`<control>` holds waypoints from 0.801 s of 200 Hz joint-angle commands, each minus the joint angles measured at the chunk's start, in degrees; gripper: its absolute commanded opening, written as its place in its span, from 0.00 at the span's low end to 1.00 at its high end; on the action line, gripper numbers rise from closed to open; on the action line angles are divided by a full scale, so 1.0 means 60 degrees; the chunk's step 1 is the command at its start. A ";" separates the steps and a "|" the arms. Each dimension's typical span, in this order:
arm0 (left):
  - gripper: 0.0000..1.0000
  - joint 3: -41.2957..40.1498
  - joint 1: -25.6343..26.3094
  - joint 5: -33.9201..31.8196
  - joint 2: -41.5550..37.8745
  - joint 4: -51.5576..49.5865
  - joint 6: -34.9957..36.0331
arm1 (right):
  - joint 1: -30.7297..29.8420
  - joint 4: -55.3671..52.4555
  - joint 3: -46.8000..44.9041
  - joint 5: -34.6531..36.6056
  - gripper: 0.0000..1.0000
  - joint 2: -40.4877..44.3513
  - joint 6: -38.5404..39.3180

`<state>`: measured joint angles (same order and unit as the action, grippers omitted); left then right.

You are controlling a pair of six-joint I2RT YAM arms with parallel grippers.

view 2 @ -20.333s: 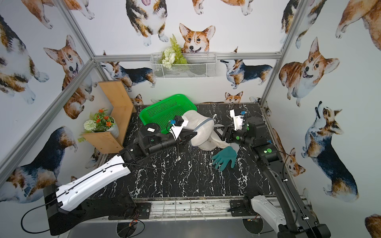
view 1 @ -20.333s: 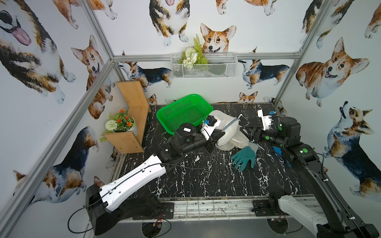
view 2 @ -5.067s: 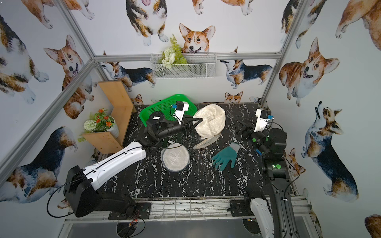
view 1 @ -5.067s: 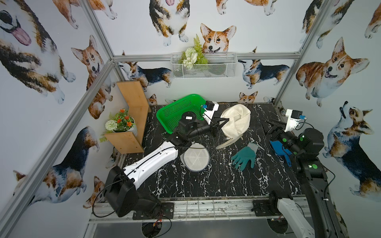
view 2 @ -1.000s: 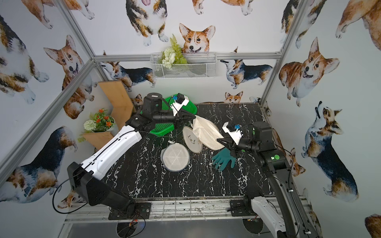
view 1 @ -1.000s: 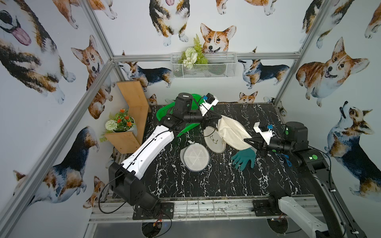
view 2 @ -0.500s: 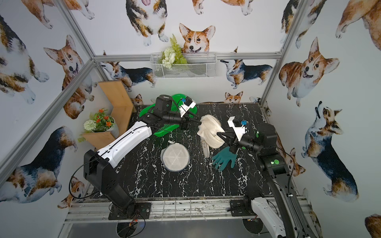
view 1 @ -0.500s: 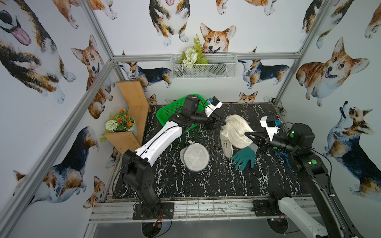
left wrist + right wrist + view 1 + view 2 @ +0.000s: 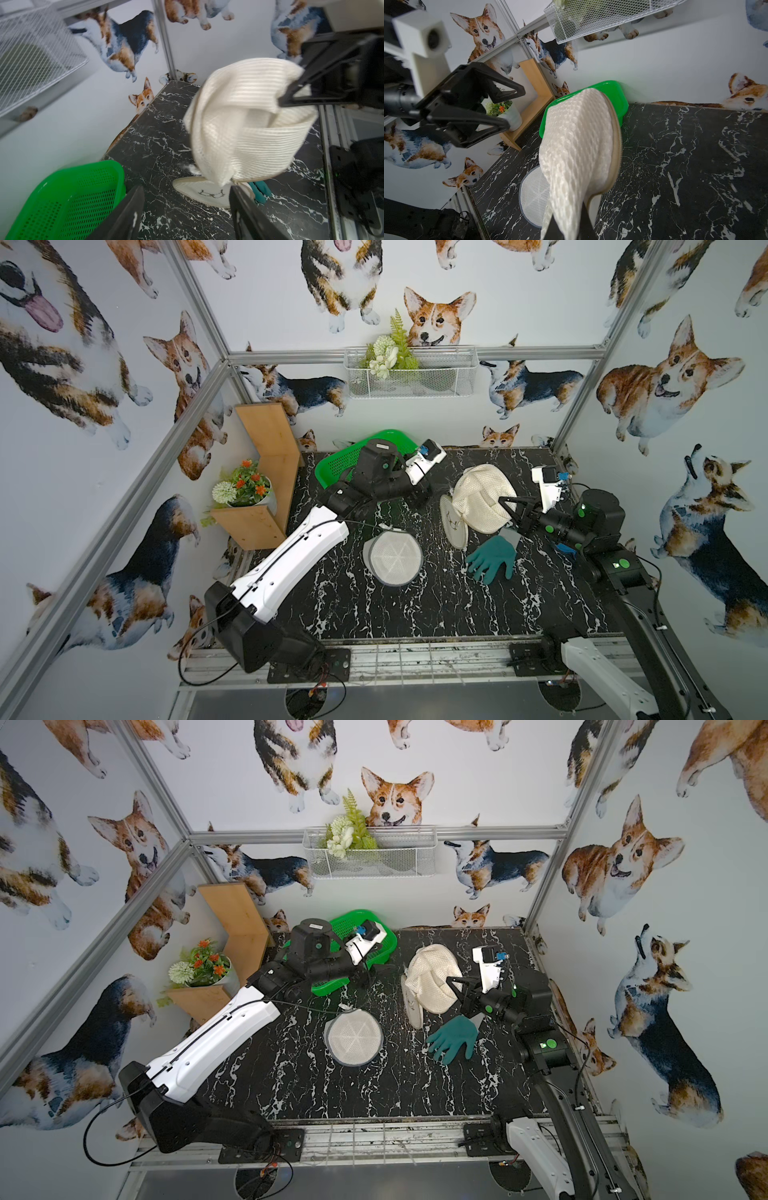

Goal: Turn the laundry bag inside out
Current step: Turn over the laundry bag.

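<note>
We log the laundry bag (image 9: 482,499) hanging just right of the middle of the table (image 9: 415,614), pinched in the closed right gripper (image 9: 566,220). The left gripper (image 9: 515,108) gapes wide, empty, just left of it (the bag's round flap dangles that side).

A teal glove (image 9: 492,558) and a round mesh disc (image 9: 392,558), perhaps a pouch, lie on the marble table (image 9: 415,614) near a green basket (image 9: 330,468)

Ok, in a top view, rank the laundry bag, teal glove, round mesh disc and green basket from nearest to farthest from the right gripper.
From the right gripper:
1. laundry bag, clamped in it.
2. teal glove, on the table beside it.
3. round mesh disc, mid-table.
4. green basket, back-left corner.
</note>
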<state>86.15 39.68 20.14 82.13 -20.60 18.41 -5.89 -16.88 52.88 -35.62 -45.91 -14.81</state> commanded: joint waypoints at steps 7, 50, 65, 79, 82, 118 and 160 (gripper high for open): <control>0.71 -0.0295 0.1177 -0.1451 -0.0284 0.0707 0.3057 | -0.0011 -0.0740 0.0430 -0.0771 0.00 -0.0297 0.0710; 0.74 -0.0100 0.1310 -0.2234 0.0108 0.1551 0.3485 | -0.0007 -0.1009 0.0781 -0.1368 0.00 -0.0464 0.0735; 0.76 -0.0061 0.1383 -0.2298 0.0281 0.1549 0.3523 | -0.0004 -0.0826 0.0796 -0.1610 0.00 -0.0449 0.0448; 0.78 -0.0039 0.1436 -0.2213 0.0384 0.1771 0.3400 | -0.0008 -0.0649 0.0798 -0.1664 0.00 -0.0420 0.0218; 0.78 -0.0020 0.1442 -0.2176 0.0409 0.1810 0.3368 | -0.0001 -0.0611 0.0809 -0.1679 0.00 -0.0420 0.0180; 0.82 0.0140 0.1571 -0.2141 0.0808 0.2129 0.3298 | -0.0008 -0.0151 0.0841 -0.2086 0.00 -0.0420 -0.0251; 0.85 0.0219 0.1728 -0.2767 0.1128 0.2512 0.3735 | -0.0001 -0.0116 0.0971 -0.2304 0.00 -0.0419 -0.0395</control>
<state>87.07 49.56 6.31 88.36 -8.95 38.70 -5.89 -20.53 57.84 -47.13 -48.53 -15.84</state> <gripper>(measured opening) 0.839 0.085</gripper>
